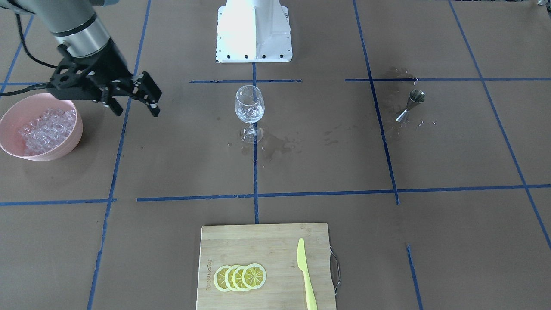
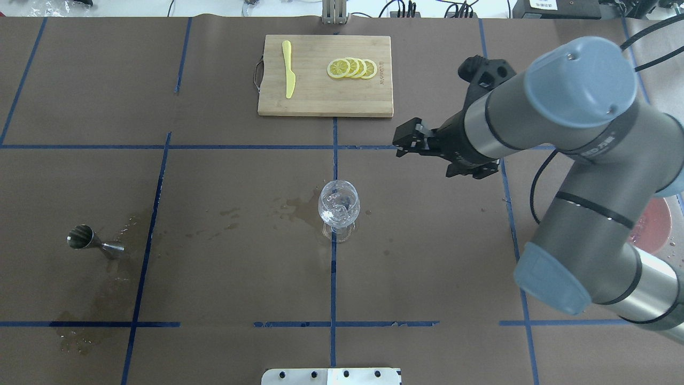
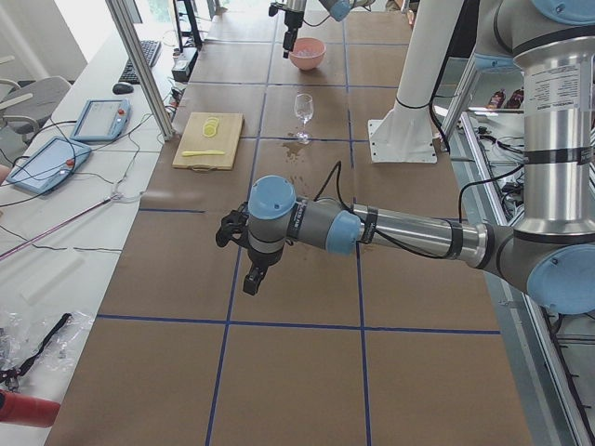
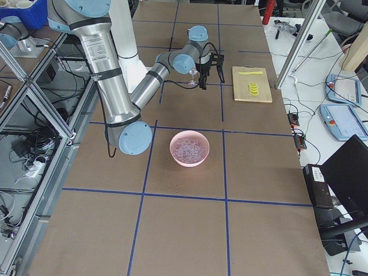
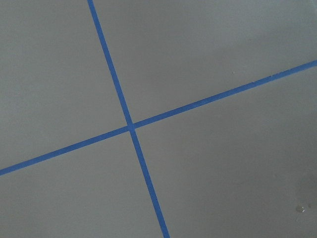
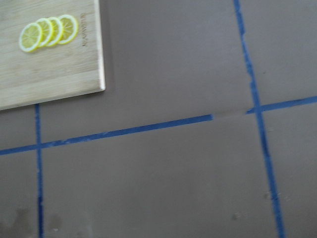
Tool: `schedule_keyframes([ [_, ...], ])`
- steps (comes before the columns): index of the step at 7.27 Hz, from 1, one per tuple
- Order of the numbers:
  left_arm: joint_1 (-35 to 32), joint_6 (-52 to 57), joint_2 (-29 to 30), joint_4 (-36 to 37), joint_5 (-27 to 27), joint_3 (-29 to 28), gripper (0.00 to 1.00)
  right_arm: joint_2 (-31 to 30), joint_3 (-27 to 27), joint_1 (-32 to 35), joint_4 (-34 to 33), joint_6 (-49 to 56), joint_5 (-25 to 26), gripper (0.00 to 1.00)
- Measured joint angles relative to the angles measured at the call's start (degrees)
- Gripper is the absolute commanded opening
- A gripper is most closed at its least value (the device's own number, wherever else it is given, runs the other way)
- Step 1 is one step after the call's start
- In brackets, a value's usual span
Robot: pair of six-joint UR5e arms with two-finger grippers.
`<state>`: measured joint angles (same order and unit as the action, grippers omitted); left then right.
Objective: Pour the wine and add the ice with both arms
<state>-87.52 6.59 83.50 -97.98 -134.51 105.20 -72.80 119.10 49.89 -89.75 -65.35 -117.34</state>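
Exterior front-facing: right gripper [image 1: 136, 111] spread wide, empty, hanging near wine glass [image 1: 249, 107]; guess it needs ice [image 1: 45, 129] from bowl [image 1: 71, 144] at table's right end. Left gripper [image 3: 253, 277]: can't tell.

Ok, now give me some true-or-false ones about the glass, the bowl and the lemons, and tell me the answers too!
1. The wine glass stands upright. True.
2. The metal measuring cup stands upright. True.
3. The pink bowl has ice in it. True.
4. The right gripper holds the knife. False: its fingers are apart and empty, and the knife lies on the cutting board.
5. Four lemon slices lie on the cutting board. True.
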Motion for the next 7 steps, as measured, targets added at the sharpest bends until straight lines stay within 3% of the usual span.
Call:
schedule_keyframes([
  [3,0.68,0.26,-1.13,-1.26,-0.03,-0.05,1.00,-7.62,-0.39,10.44,-6.42,24.89,-3.08,1.00],
  [7,0.89,4.02,-1.97,-1.74,0.03,0.03,1.00,-16.76,-6.73,27.31,-8.02,57.17,-13.81,1.00],
])
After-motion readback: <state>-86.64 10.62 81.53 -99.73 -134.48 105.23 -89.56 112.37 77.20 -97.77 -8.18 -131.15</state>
